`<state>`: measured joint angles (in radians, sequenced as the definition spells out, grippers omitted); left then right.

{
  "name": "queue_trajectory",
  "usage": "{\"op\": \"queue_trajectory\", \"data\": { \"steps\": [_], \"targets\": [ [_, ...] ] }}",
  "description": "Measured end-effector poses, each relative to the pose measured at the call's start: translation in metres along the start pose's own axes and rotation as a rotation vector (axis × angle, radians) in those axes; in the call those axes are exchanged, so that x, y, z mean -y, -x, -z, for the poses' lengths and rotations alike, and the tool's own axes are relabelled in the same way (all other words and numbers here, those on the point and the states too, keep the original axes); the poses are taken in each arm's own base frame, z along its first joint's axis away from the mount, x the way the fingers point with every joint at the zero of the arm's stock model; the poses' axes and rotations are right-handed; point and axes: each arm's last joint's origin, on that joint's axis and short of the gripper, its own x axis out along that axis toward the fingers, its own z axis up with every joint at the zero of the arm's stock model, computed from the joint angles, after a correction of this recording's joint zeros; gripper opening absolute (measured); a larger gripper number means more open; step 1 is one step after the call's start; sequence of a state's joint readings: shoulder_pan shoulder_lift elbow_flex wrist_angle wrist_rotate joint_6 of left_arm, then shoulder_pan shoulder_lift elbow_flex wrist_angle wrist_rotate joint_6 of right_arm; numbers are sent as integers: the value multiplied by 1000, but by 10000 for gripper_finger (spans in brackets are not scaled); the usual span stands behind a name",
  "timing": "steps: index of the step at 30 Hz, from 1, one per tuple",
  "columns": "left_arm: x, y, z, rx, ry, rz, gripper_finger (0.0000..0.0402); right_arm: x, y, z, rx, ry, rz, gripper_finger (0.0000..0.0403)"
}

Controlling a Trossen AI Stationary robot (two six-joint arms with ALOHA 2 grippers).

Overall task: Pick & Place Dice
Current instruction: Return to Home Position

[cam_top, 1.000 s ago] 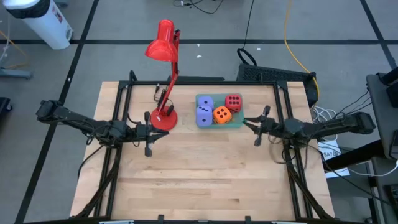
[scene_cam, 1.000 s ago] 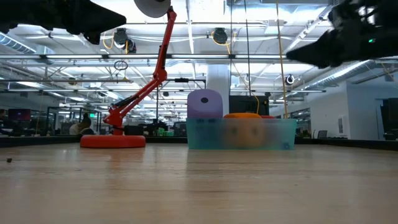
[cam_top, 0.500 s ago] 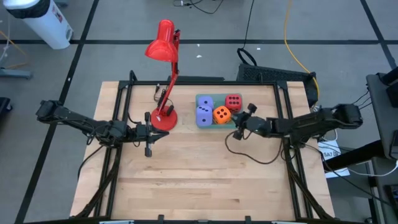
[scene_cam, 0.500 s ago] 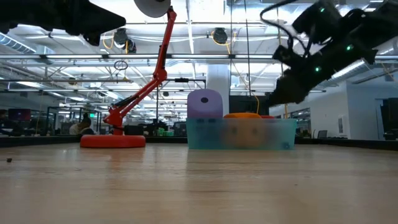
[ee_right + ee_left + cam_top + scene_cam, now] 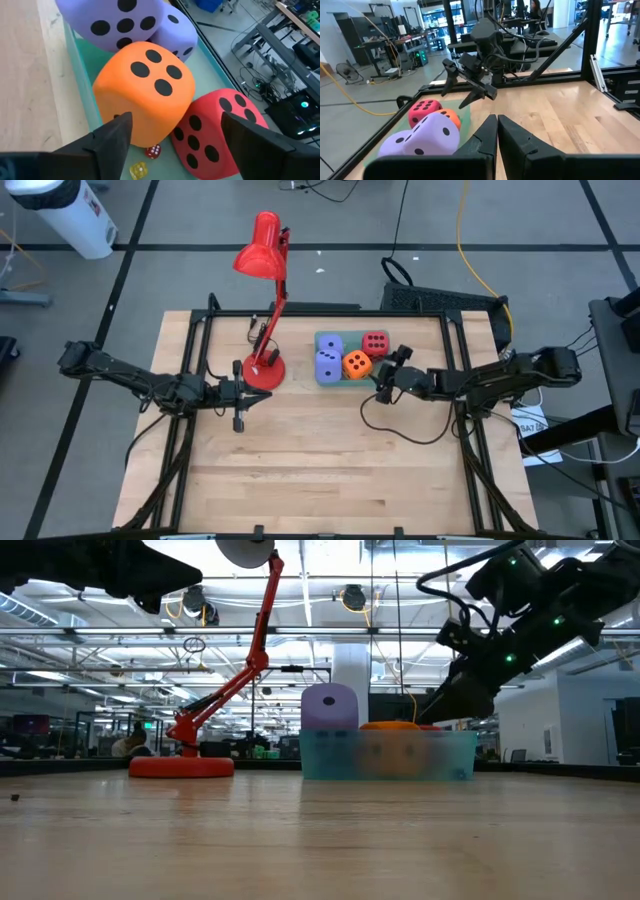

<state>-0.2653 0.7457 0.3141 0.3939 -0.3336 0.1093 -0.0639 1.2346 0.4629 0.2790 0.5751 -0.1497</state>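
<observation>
On the pale wooden table [image 5: 320,470], all four soft cubes with dark pips sit in the shallow, see-through green bin [image 5: 450,765] near the far edge. The two lavender-blue dice [image 5: 328,355] fill the side nearest the red desk lamp [image 5: 264,370]. The orange die [image 5: 357,364] is beside them, and the red die [image 5: 375,343] is just behind the orange one. A tiny red die [image 5: 153,151] and a tiny yellow one [image 5: 135,171] lie on the bin floor next to the orange cube.

The right tool [image 5: 387,378] hangs just above the bin's right rim, pointing at the orange die. Its fingers [image 5: 112,134] are spread wide and hold nothing. The left tool [image 5: 496,119] hovers over the table just in front of the lamp's base, well apart from the bin. Its fingers are pressed together with only a slit between them, and it is empty.
</observation>
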Motion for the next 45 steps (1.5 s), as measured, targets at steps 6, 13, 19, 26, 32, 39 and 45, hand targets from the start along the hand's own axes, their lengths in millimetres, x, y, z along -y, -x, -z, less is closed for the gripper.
{"op": "queue_trajectory", "data": {
  "steps": [6, 13, 19, 26, 32, 39, 45],
  "targets": [
    [0, 0, 0, 0, 0, 0, 26, 1, 1, -5, 48, -57, 6, 282],
    [-1, 0, 0, -4, -18, -25, 26, 0, 19, -27, 299, -132, -209, 214],
    [0, 6, -2, -1, -50, -78, 24, 6, 52, -18, 499, -206, -290, 107],
    [0, 24, -6, -19, -76, -120, 8, 12, 81, 6, 637, -249, -398, 6],
    [-11, 39, -11, 14, -99, -149, 5, 18, 89, 12, 596, -350, -369, 6],
    [-30, 66, -1, -47, -42, -133, 3, 25, 97, 12, 630, -373, -359, 3],
    [-37, 95, 1, 74, 52, -81, 2, 28, 101, 17, 659, -389, -360, 1]
  ]
}}
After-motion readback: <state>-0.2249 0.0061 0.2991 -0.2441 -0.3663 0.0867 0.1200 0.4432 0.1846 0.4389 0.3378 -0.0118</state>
